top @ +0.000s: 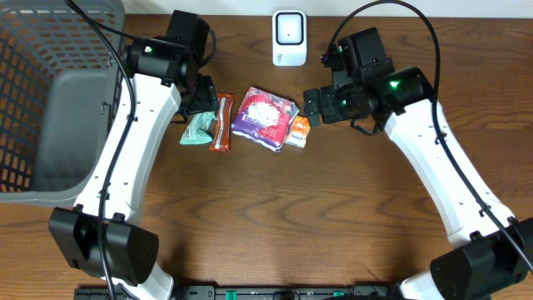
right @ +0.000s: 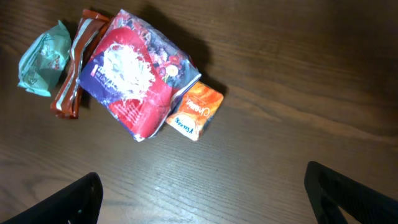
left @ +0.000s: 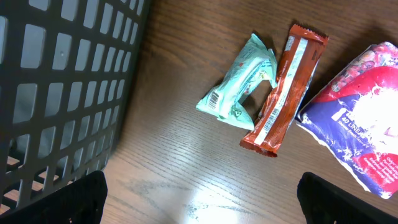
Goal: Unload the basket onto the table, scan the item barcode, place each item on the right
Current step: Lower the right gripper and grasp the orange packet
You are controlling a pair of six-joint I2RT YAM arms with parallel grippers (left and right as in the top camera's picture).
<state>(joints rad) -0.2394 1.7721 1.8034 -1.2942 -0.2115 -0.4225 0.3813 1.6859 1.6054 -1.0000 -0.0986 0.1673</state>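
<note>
Both pairs of fingers stand wide apart and hold nothing. The left fingers [left: 68,202] hover above the brown wooden desk [left: 186,155], near the mint-green plastic packet [left: 239,87] and the reddish-brown snack bar [left: 286,93]. The right fingers [right: 62,202] hover near the purple-red foil bag [right: 134,78] and the small orange carton [right: 194,112]. All four items lie together in front of the white upright scanner [top: 289,37].

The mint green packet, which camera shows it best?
The left wrist view: the mint green packet lies close and unblocked, with a barcode visible near its lower end. Overhead shows the packet small beside the brown bar, details unreadable. The right wrist view catches it dim near the left edge.
</note>
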